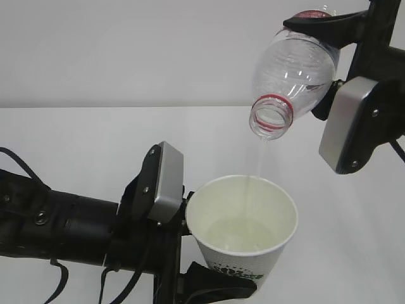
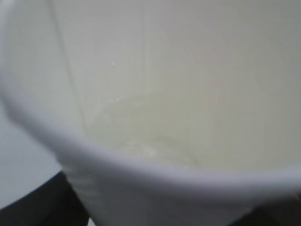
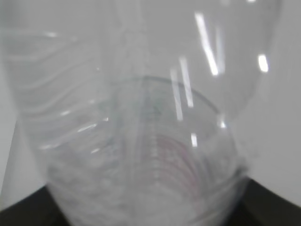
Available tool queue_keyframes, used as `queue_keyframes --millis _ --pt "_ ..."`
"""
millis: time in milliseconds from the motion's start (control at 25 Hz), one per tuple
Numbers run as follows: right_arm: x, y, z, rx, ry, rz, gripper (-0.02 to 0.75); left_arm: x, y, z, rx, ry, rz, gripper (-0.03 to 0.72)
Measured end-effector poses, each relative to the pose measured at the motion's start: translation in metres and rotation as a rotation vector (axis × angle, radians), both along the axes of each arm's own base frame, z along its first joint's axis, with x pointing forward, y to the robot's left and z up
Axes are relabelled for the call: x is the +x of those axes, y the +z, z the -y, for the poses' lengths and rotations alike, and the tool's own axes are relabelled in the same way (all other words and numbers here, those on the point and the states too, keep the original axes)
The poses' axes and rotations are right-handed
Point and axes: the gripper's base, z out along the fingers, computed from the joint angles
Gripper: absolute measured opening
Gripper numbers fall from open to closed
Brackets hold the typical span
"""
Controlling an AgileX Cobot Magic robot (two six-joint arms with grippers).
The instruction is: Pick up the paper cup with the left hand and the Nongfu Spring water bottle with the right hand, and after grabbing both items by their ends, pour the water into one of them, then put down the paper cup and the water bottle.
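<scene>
Presently the left end effector (image 1: pixel 209 288) is clamped low on the thin, crushable paper cup (image 1: pixel 243 234) while the right end effector (image 1: pixel 329 57) clamps the light, inverted Nongfu Spring water bottle (image 1: pixel 294 79), its water (image 1: pixel 261 158) streaming cupward.

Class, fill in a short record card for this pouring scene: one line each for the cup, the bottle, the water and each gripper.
Cup: white tapered paper cup with a dark logo, upright, shallow pool inside
Bottle: clear ribbed plastic bottle with red neck ring, tipped mouth-down above the cup, cap off
Water: thin clear stream falling from the bottle mouth into the cup
Left gripper: holds the cup low on its wall
Right gripper: clamped on the bottle's upper end
</scene>
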Motion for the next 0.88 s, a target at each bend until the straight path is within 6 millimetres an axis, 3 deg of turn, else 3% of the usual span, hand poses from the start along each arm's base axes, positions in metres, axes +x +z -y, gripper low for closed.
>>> queue_keyframes --millis 880 --pt "-0.0003 0.0009 -0.0003 0.008 0.005 0.007 0.464 0.0002 0.0 0.0 0.0 0.002 0.0 0.532"
